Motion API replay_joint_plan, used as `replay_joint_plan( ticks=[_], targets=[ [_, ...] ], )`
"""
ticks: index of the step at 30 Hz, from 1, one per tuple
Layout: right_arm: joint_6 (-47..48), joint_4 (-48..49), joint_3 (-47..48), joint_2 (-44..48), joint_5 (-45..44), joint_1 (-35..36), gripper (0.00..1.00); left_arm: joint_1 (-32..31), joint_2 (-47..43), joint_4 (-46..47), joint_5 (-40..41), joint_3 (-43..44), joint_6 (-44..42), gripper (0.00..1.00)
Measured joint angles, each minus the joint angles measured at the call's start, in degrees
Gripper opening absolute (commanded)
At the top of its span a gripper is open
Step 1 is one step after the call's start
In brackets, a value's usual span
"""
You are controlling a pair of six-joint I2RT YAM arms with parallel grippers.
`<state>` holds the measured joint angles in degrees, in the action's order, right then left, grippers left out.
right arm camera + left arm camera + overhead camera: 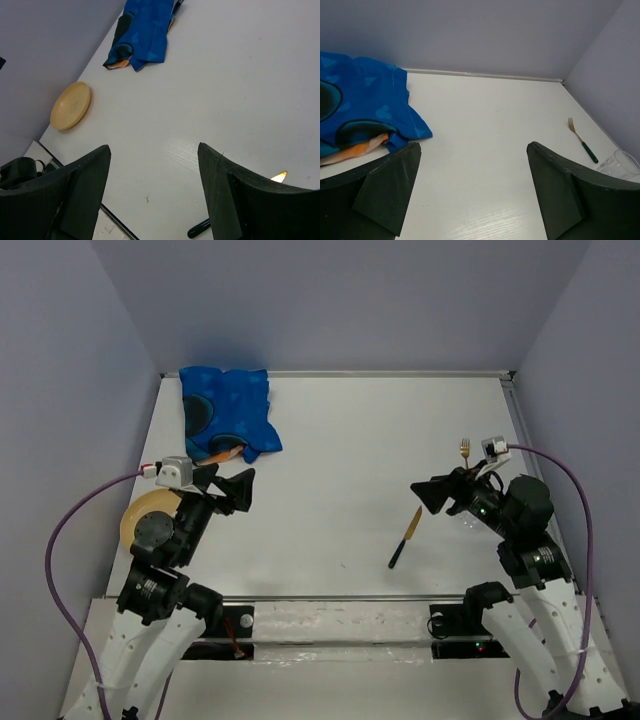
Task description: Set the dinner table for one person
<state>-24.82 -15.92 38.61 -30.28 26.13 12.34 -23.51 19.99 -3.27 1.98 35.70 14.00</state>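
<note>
Left wrist camera shows my left gripper with its 2 fingers spread wide. Nothing sits between them and nothing touches them. It hangs over bare white dinner table, just beside the crumpled blue placemat, which has something orange poking out from under its near edge; I cannot tell what that is. My right gripper is likewise wide apart and empty, held above the tabletop.

In the top external view the table fills the frame from the arm bases to the far wall, with the placemat in its far left corner. The yellow plate on the left edge is partly covered by my left arm. The right wrist view sees that plate whole.

The knife lies in the open between the 2 arms, nearer the right one, seen full length from above. From the right wrist I get only its dark handle end and a sliver of gold blade past the right finger.

From above, only the tines of the fork show behind the right arm. The left wrist view shows all of it, gold with a dark handle, near the right wall. A clear glass stands just beside its handle, cut off by my finger.
</note>
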Motion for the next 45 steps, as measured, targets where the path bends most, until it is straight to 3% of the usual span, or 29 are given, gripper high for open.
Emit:
replay_joint_plan(
  ticks=[10,16,22,23,25,29,39,43,44,45],
  targets=[
    [0.2,0.2,0.0,-3.6,0.0,0.0,0.76,0.0,3.1,0.7,-0.1,0.4,0.7,0.99],
    [-0.6,3.3,-0.6,-5.5,0.8,0.0,0.75,0.0,9.4,2.9,2.3,1.7,7.7,0.99],
    [-2.5,12.6,-3.6,-14.7,-0.7,6.1,0.74,2.0,26.3,12.7,8.6,0.3,19.2,0.99],
    [-2.4,13.1,-3.7,-16.8,-1.4,8.2,0.74,3.7,30.6,14.8,8.9,-0.4,21.3,0.8],
    [-2.1,14.3,-3.5,-21.2,-3.9,13.7,0.74,8.5,37.9,18.0,8.5,-1.0,25.6,0.69],
    [-2.0,16.8,-3.4,-27.9,-6.6,19.0,0.72,15.6,49.6,22.5,9.8,-0.8,29.3,0.71],
    [-2.6,25.7,-3.4,-36.3,-8.2,21.8,0.72,20.1,69.9,27.2,13.0,7.2,32.4,0.87],
    [-3.1,27.3,-3.4,-38.3,-7.8,22.7,0.72,21.7,73.2,31.0,12.2,8.0,32.4,0.82],
    [-3.1,27.7,-3.4,-38.7,-7.7,22.8,0.72,21.9,74.1,31.5,12.0,8.3,32.4,0.78],
    [-3.3,28.3,-3.4,-39.3,-7.6,23.1,0.72,22.2,75.3,32.3,11.6,8.7,32.4,0.66]
  ],
)
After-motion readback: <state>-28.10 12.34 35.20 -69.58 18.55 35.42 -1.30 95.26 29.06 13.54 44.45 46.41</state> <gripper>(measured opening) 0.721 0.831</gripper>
